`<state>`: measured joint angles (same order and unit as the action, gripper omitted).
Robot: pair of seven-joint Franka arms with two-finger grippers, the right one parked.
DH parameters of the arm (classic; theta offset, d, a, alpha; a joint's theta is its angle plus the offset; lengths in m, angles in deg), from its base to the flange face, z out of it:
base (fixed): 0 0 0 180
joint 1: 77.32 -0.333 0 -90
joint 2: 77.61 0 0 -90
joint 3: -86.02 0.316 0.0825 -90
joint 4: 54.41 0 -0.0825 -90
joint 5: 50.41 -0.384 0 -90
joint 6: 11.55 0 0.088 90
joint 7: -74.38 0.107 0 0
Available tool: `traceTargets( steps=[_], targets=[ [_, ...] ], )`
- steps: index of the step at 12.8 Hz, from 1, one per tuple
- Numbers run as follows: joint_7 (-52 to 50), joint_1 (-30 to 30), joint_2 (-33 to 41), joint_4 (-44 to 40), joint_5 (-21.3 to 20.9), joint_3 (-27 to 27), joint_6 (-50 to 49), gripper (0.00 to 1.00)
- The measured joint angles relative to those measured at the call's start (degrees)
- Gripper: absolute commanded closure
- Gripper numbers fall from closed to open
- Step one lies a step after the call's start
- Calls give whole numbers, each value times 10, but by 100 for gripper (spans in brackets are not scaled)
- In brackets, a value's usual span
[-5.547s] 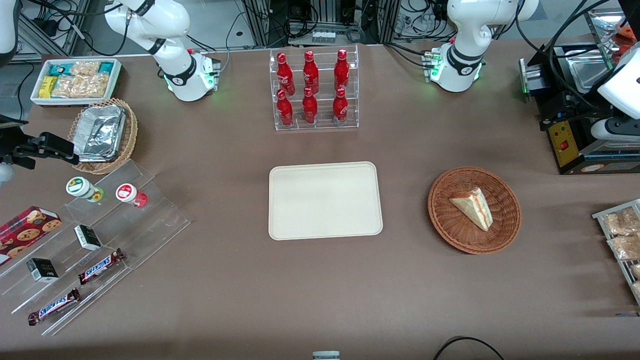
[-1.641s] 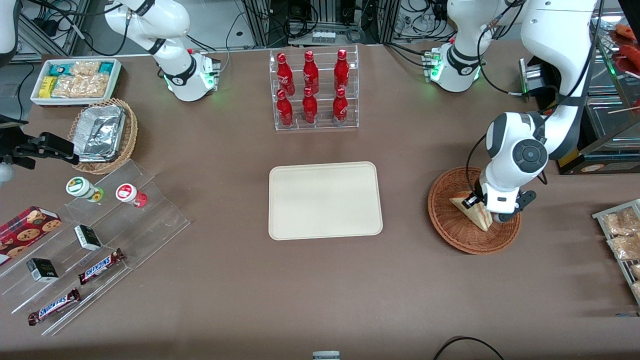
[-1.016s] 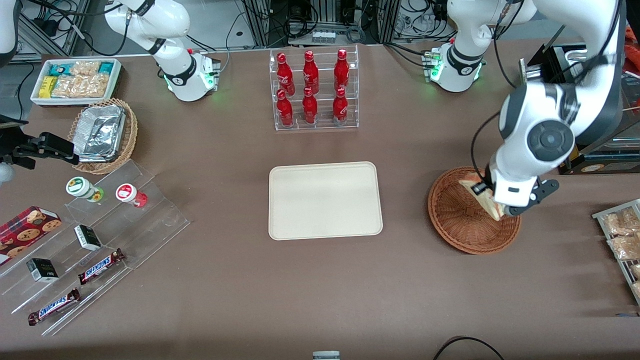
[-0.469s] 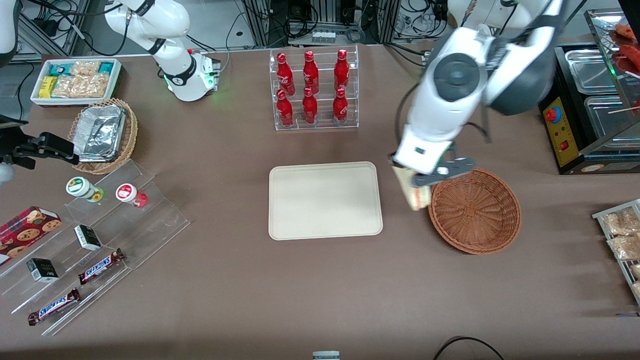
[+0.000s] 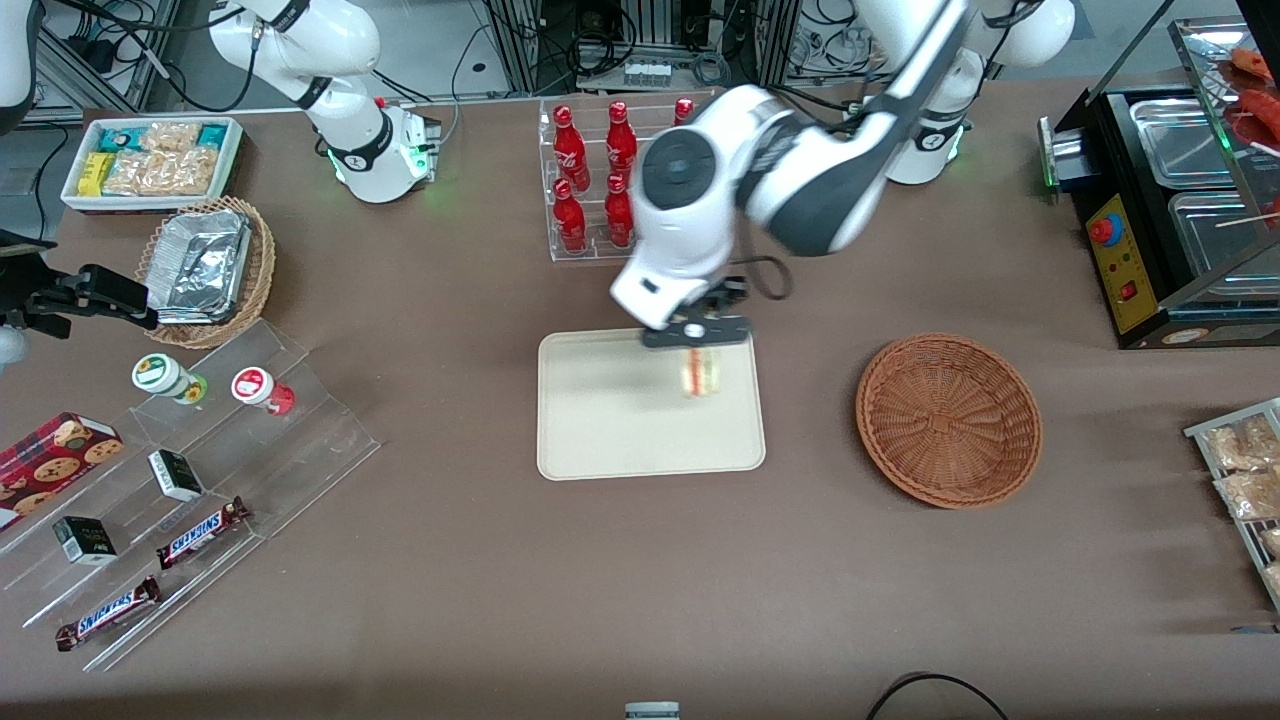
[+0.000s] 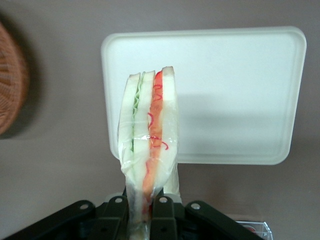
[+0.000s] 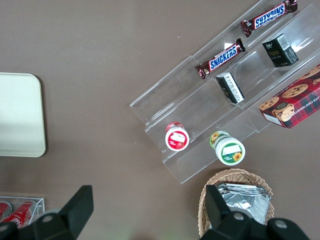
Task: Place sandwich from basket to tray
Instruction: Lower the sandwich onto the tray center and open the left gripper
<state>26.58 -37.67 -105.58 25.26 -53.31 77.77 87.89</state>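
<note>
My left gripper (image 5: 697, 337) is shut on the sandwich (image 5: 701, 372) and holds it in the air above the cream tray (image 5: 600, 430), over the tray's half nearer the basket. In the left wrist view the wrapped sandwich (image 6: 148, 135) stands pinched between the black fingers (image 6: 116, 215), its green and red-orange filling edge showing, with the tray (image 6: 235, 95) below it. The reddish-brown wicker basket (image 5: 948, 420) holds nothing and stands beside the tray toward the working arm's end; its rim also shows in the left wrist view (image 6: 10, 85).
A clear rack of red bottles (image 5: 620, 190) stands farther from the camera than the tray, partly covered by the arm. A food warmer (image 5: 1180, 200) and a rack of snack packets (image 5: 1245, 480) are at the working arm's end. Acrylic steps with snacks (image 5: 190, 480) lie toward the parked arm's end.
The gripper closed on the sandwich in the basket, lifted it out and carried it sideways; half a second ago it was at the basket's rim, now it is over the tray.
</note>
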Motion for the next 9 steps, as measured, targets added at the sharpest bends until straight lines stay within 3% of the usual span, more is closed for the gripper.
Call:
traceTargets(
  steps=[3, 9],
  targets=[
    [-1, 30, -51, -7, -3, 0, 39, 100],
    [-2, 31, -112, -9, -20, 2, 130, 100]
  ],
)
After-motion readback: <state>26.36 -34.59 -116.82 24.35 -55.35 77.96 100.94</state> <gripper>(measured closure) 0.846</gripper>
